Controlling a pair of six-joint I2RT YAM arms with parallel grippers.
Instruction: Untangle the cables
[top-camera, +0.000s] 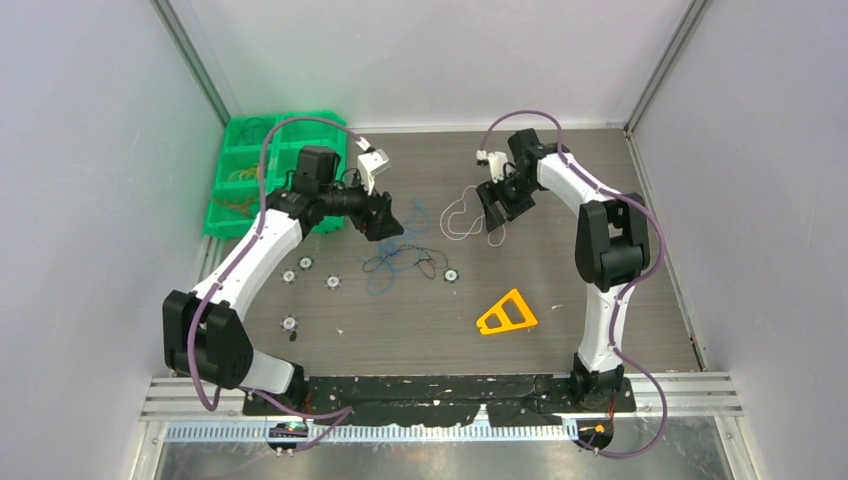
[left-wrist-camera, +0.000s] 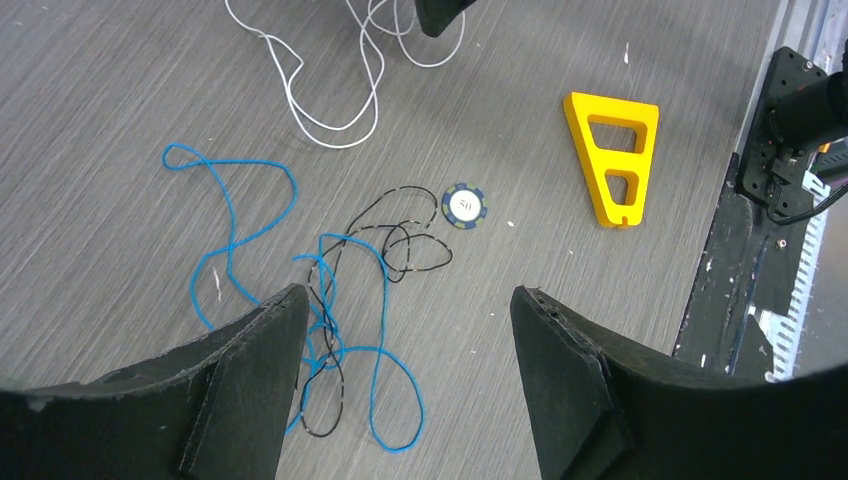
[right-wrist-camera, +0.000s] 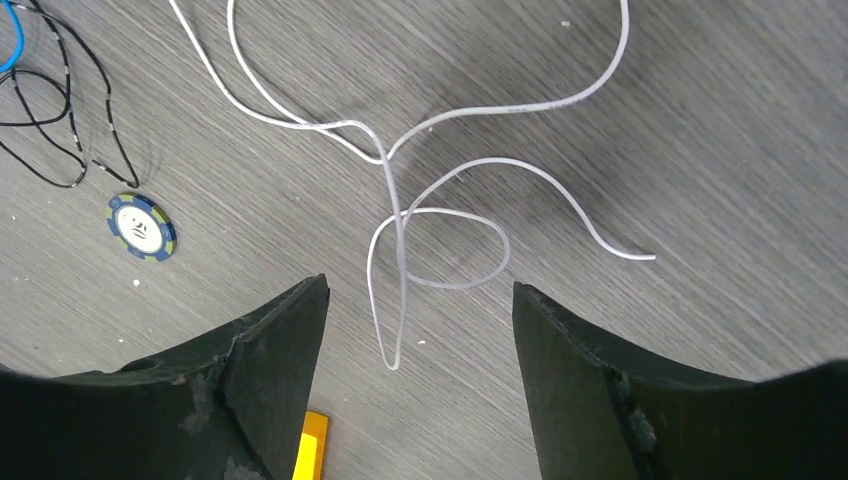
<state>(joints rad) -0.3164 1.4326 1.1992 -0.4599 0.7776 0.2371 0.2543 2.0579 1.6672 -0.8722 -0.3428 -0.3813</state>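
A thin white cable (top-camera: 462, 207) (left-wrist-camera: 330, 120) lies in loose loops on the grey table, apart from the others. My right gripper (top-camera: 497, 215) (right-wrist-camera: 420, 282) hovers over it, open, with one narrow loop of the white cable (right-wrist-camera: 402, 268) lying on the table between the spread fingers, touching neither. A blue cable (top-camera: 380, 280) (left-wrist-camera: 380, 300) and a black cable (top-camera: 425, 258) (left-wrist-camera: 427, 270) are twisted together at the table's centre. My left gripper (top-camera: 385, 222) (left-wrist-camera: 400, 290) is above that tangle, open and empty.
A green bin (top-camera: 250, 170) at the back left holds more thin wires. A yellow triangular block (top-camera: 506, 313) (left-wrist-camera: 610, 160) lies front right. A blue poker chip (top-camera: 452, 274) (left-wrist-camera: 463, 206) (right-wrist-camera: 141, 226) sits beside the black cable; several other chips (top-camera: 333, 282) lie to the left.
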